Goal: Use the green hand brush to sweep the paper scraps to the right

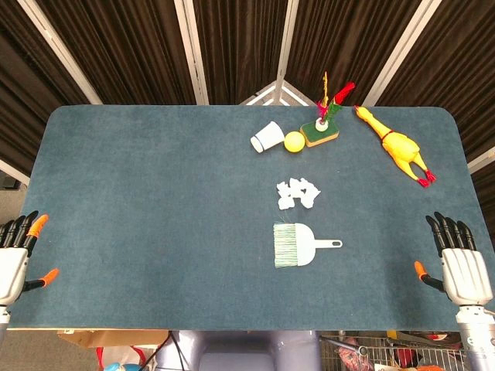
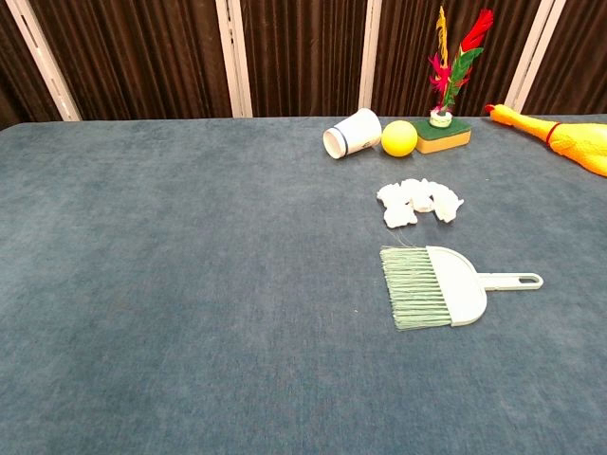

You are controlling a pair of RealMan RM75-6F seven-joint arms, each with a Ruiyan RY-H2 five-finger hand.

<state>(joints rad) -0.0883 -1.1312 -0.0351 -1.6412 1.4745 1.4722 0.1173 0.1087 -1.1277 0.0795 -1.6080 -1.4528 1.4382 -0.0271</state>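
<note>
Blue table [image 1: 155,232], both hands [image 1: 15,255] [image 1: 460,259] spread

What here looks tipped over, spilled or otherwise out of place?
The white paper cup lies on its side beside the yellow ball, at the table's far edge. The paper scraps sit clustered just beyond the brush.
</note>
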